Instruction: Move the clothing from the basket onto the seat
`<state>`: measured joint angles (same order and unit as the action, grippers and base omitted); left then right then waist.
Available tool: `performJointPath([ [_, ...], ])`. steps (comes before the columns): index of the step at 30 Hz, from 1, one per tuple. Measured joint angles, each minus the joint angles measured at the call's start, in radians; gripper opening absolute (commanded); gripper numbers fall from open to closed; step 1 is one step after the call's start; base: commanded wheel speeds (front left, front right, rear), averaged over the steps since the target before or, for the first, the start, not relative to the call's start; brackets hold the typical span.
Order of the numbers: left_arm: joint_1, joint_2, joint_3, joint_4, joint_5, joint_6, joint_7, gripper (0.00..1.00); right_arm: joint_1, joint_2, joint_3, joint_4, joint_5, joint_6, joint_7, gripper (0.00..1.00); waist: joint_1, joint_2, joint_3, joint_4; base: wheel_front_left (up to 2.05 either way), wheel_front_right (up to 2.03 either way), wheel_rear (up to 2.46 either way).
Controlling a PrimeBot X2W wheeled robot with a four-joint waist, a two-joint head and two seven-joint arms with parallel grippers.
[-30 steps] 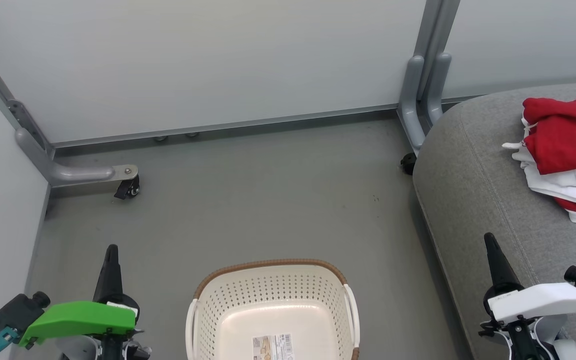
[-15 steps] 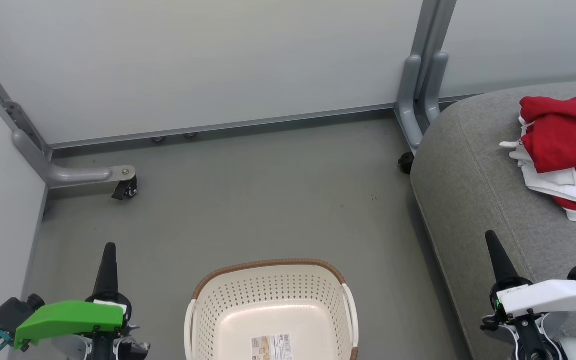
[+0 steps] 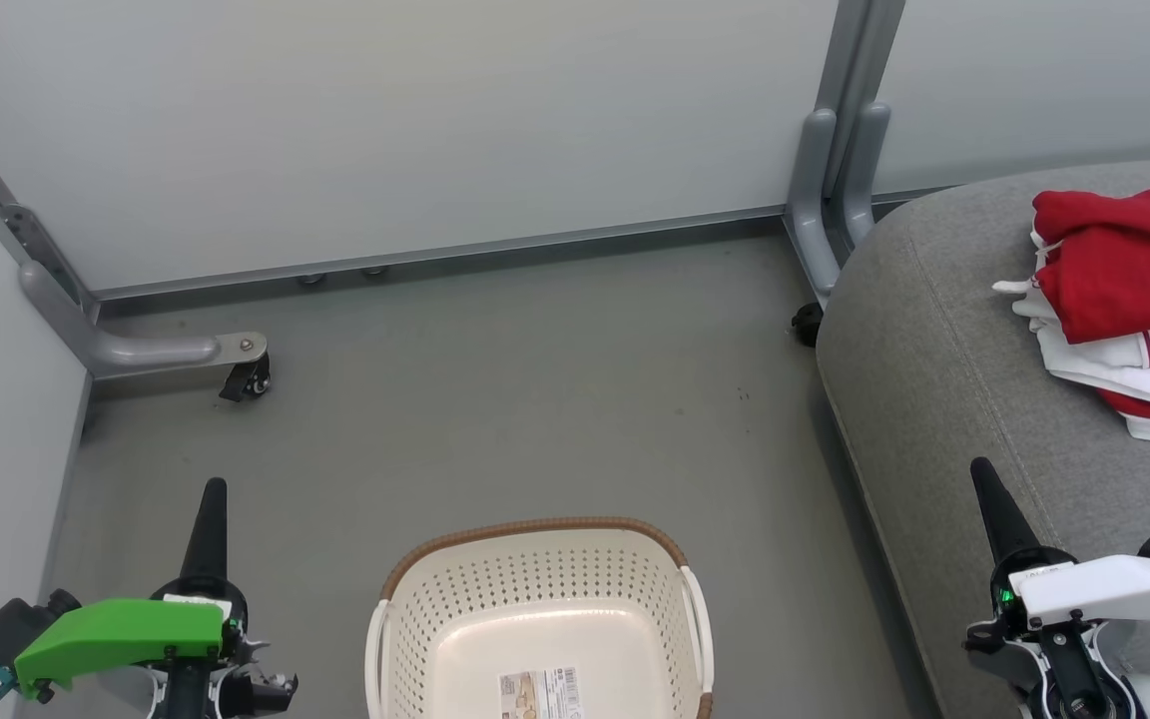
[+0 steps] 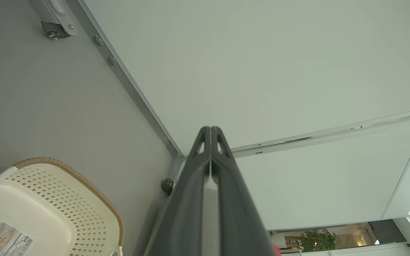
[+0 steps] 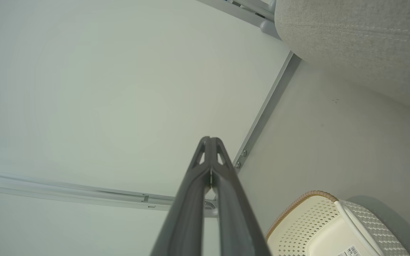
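I see grey floor [image 3: 535, 379], few dark specks near middle. Pale wall panels [image 3: 385, 130] behind, metal rail [image 3: 435, 258] along base. Left corner: grey support foot [image 3: 136, 352] with black caster [image 3: 244, 377]. Right: paired grey posts [image 3: 840, 170], small black wheel [image 3: 805, 322] at base. Left wrist view: green plant [image 4: 315, 239] beyond panels, blurred.

text: none legible | basket [image 3: 535, 577] floor sticker [image 3: 540, 694]: print too small

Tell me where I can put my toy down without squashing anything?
The floor is bare between the basket, the wall and the seat. The seat's left part is bare too, up to the clothes. The basket looks empty but for a sticker. It is crowded only where the clothes pile up.
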<state>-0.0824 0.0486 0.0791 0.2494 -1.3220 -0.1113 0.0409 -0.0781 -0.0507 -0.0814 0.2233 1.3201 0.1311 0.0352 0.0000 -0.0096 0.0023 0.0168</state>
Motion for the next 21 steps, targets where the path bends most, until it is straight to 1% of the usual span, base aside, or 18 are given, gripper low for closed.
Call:
performJointPath([
  [21,-0.011,0.0,0.02,-0.001,-0.169,-0.01,0.043,0.0,-0.015,-0.001,-0.016,0.012,0.17,0.0,0.044,0.0,0.0,0.0,0.0,-0.009,0.0,0.0,0.0],
])
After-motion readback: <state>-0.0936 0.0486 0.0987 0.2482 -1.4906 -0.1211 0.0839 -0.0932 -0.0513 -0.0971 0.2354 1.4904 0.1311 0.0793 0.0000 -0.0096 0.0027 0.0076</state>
